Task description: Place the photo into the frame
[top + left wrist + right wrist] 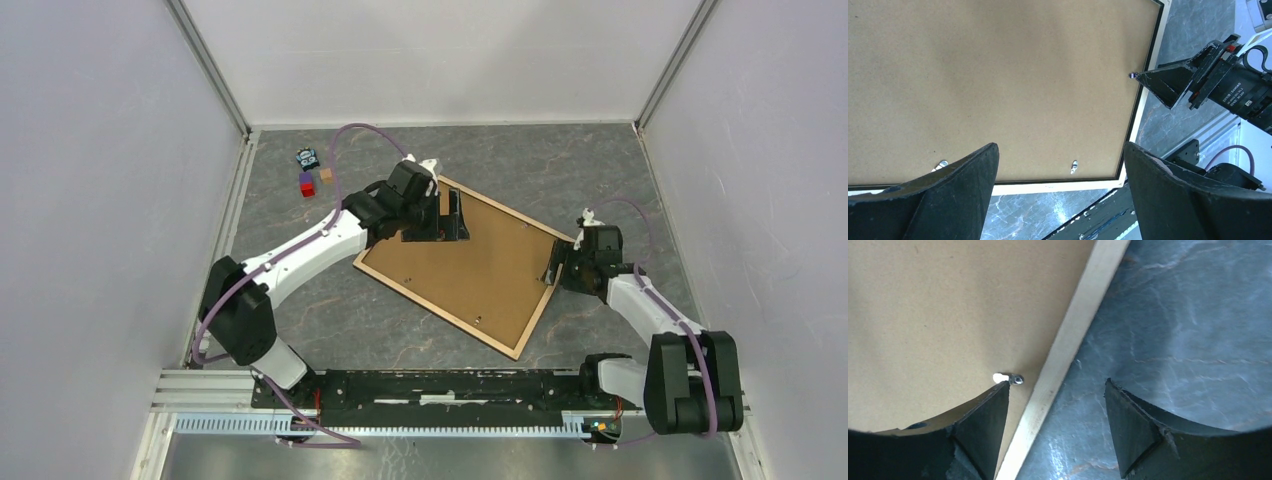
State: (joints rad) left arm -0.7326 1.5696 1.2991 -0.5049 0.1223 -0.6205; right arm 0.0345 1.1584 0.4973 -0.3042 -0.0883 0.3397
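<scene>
The frame [1065, 347] lies back-up on the grey table [330, 315]. In the top view its long sides run from 10 o'clock to 4 o'clock, slantwise to both arms. The brown backing board [470, 265] sits inside its pale rails and covers the whole opening. The photo shows in none of the 3 views, so whether it already lies under the board cannot be told.

The left gripper [1059, 147] hangs over the frame's 11 o'clock corner with its jaws spread as wide as they go and nothing between them but bare board below.

The right gripper [1057, 384] stands at the frame's 3 o'clock short edge, jaws apart and holding nothing. It straddles the rail: 1 finger is over the board and the other is outside, over the table.

The coming move seems to hang on the small metal tab [1015, 379] at that edge. It lies right at the tip of the inner finger, at about 9 o'clock from the gap between the jaws, and points inward across the board. Whether the tip touches it or only sits just beside it is not clear. The right arm is plainly the nearer one, while the left hangs well away across the board.
</scene>
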